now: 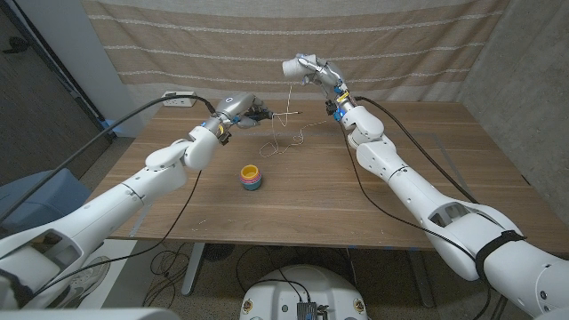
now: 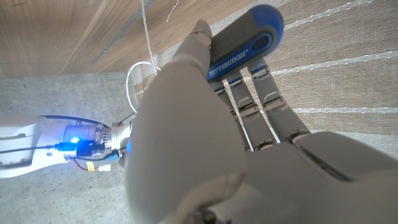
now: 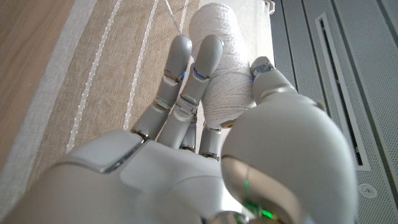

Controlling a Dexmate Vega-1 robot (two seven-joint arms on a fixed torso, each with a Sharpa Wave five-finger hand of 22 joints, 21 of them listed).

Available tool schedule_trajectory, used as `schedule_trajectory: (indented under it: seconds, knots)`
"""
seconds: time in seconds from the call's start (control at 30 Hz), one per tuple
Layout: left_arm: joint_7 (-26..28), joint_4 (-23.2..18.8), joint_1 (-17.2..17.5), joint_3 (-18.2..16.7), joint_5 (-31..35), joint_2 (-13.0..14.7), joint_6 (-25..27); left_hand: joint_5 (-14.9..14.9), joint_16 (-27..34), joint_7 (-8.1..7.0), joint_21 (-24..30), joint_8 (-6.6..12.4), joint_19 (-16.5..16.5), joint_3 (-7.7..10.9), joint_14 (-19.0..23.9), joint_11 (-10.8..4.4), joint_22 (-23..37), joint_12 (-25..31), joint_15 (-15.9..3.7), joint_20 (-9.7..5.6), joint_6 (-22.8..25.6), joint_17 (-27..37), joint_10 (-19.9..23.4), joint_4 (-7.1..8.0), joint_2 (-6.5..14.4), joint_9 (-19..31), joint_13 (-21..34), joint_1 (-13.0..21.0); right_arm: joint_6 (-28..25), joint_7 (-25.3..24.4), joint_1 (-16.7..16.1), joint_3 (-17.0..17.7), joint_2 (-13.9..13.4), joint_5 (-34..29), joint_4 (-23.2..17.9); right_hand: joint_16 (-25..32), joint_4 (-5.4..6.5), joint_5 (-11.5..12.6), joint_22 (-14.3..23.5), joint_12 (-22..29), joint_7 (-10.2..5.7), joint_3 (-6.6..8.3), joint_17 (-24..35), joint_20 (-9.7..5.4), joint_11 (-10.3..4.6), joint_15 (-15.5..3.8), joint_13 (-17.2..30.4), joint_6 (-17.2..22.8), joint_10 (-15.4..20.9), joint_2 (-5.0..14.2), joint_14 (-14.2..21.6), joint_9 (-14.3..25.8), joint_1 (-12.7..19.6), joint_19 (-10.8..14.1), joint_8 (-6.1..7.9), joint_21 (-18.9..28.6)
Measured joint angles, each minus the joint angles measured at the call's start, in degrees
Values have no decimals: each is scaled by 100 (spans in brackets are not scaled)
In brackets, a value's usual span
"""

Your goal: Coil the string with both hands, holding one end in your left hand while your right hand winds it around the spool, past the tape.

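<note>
White string dangling between both hands, left hand fingers gripping a screwdriver, right hand fingers wrapped around the spool (raised), striped tape on the worktop below the string.

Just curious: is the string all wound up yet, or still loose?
Still partly loose: string hangs slack between the hands and loops on the table.

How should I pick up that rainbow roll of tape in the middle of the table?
Probably from straight above: the tape lies flat on the table with its hole up and bare wood all round. Pinch its round outer wall on two opposite sides, or put a thumb in the hole.
</note>
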Motion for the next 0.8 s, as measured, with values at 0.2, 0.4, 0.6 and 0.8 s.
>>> schedule_trajectory:
  seconds: [0.2, 0.4, 0.6, 0.8]
  knots:
    - [6, 3, 35, -76, -134, 6, -115, -1, -19, -1, 6, -12, 0, -2, 0, 17, 0, -15, 0, 0, 1, -1, 17, -1, 0, 0, 0, 0, -63, -440, -29, 37, 43, -126, 229, -22, 0, -4, -44, 0, 0, 0, 10, 0, 0, 10, 0, 0, 0, 0, 10, -7, 0, 0, 0, 43]
    - [5, 61, 53, -164, -324, -9, -235, -6, 6, -1, 21, -15, -11, -19, 1, 17, 0, -45, 1, -11, 1, 0, 17, -4, 0, 0, 27, 0, -161, -924, -183, 43, 15, -310, 273, -23, 0, 2, -79, 0, 0, 0, 10, 0, 0, 20, 0, 0, 0, -1, 20, -7, 1, 0, 0, 72]
    - [-46, 147, 58, -263, -574, -46, -375, -7, 6, 0, 21, -16, -11, -8, 3, 17, 0, -45, 2, -11, 1, 21, 17, -13, 0, 0, 26, 0, -302, -1377, -392, 62, -83, -468, 219, -23, 0, 19, -106, 0, 0, 0, 10, 0, 0, 0, 0, 0, 0, -1, 41, -7, 1, 1, 0, 107]
    - [-117, 191, 51, -319, -744, -64, -447, -15, 6, 4, 21, -31, -11, -1, 2, 17, 0, -45, 1, -11, 34, 23, 17, -20, 0, 0, 26, 0, -386, -1651, -640, 108, -180, -513, 118, -27, 0, 19, -159, 0, 0, 0, 10, 0, 1, 10, 0, 0, 1, -1, 50, -7, 1, 1, 0, 168]
